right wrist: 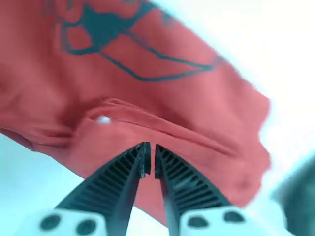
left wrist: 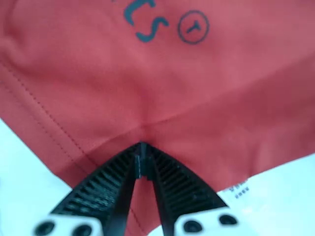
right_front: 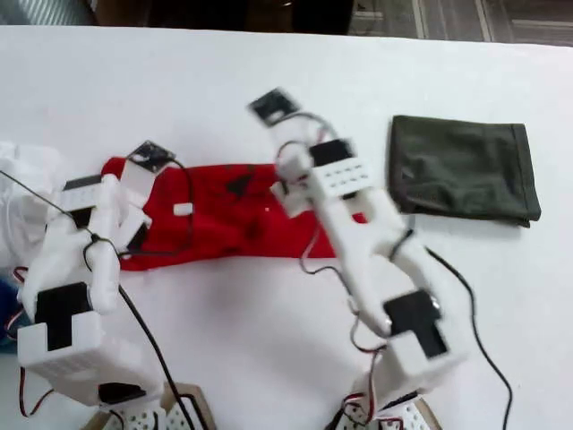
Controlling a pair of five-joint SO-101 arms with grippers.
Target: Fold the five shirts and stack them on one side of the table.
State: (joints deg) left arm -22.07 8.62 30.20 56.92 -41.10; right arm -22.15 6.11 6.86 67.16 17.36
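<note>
A red shirt (right_front: 224,224) with dark print lies partly folded as a wide band across the middle of the table. My left gripper (right_front: 134,235) is at its left end; in the left wrist view the gripper (left wrist: 142,164) is shut on the red shirt (left wrist: 162,83), with creases running into the fingertips. My right gripper (right_front: 286,199) is over the shirt's right part. In the right wrist view the gripper (right wrist: 149,160) has its fingers pressed almost together on the red shirt (right wrist: 147,103), just below a folded ridge. A folded dark green shirt (right_front: 461,170) lies at the right.
A white cloth (right_front: 22,175) is bunched at the table's left edge, with something blue (right_front: 5,300) below it. Cables trail from both arms across the white table (right_front: 269,340). The arm bases stand at the near edge.
</note>
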